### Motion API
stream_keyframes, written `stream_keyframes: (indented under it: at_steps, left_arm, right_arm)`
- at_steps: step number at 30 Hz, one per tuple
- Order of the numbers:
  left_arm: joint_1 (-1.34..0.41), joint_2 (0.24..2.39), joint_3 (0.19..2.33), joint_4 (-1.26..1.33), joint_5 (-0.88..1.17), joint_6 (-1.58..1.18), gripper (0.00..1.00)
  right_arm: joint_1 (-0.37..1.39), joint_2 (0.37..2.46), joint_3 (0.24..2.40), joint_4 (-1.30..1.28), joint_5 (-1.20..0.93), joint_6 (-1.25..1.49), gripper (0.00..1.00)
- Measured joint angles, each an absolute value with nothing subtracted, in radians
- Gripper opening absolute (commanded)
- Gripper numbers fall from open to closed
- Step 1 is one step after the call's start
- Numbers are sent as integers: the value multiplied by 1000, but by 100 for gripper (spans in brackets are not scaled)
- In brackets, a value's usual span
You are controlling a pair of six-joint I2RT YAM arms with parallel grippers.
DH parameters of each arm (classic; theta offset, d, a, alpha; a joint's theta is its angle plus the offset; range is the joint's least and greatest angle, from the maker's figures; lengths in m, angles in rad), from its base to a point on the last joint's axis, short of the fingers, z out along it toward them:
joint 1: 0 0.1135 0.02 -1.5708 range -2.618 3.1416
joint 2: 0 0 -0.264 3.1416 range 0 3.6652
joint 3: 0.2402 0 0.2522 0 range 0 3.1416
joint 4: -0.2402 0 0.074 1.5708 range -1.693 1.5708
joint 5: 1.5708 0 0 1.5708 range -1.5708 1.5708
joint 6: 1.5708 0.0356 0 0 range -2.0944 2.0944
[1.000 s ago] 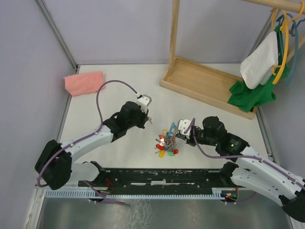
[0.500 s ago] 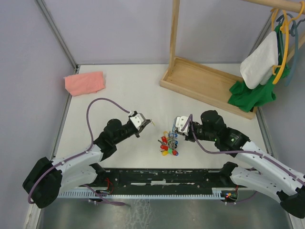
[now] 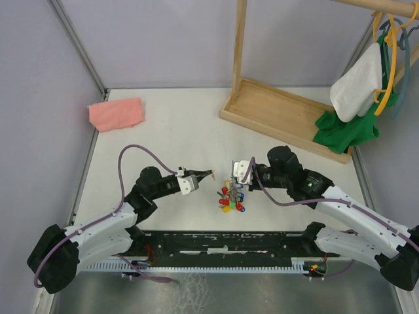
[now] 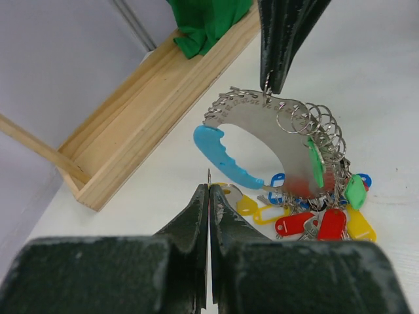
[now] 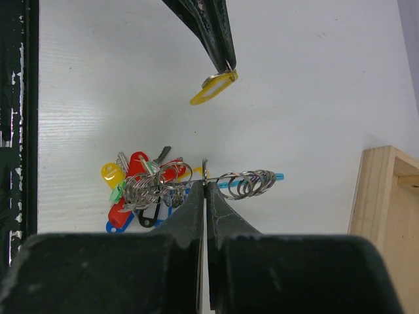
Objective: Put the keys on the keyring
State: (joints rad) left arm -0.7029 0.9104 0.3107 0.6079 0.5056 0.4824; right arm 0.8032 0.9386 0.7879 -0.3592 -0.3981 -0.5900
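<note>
**Yellow key held up to the ring, threading not yet begun**

The left pincer (image 3: 207,174) was clamped narrow on the yellow-headed key (image 5: 213,87), which hung from its tips above the desk (image 3: 170,124), just left of the bunch and apart from it. The right pincer (image 3: 234,176) was closed tight on the keyring (image 3: 230,196), pinching the top edge of its grey curved plate (image 4: 262,121). The plate stood upright between the arms. Small split rings (image 4: 308,121) were fanned along its rim and a light-blue tag (image 4: 219,154) sat along its inner curve. The coloured-head keys (image 4: 327,222) drooped below it, clear of the desk. A green head showed among them, but whether that key was already on the ring could not be told.

The step in hand looked like presentation: ring steadied on the right, key brought in from the left, the two facing each other across a gap. The next move probably called for lining the hole in the key's head up with an opening in the ring, then sliding it on. That would need a fine approach, because the ring wire was thin and the dangling key could swing.
</note>
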Motion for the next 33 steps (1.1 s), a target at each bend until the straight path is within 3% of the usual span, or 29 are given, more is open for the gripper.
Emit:
stream_keyframes:
  at_steps: [8,33]
  left_arm:
    - [-708,910,331,548,587,575,3]
    - [-809,933,438,389,559,623,3]
  right_arm:
    - [803,997,807,-334,-447,-692,1]
    - [838,1025,804,-295,-474,-981,1]
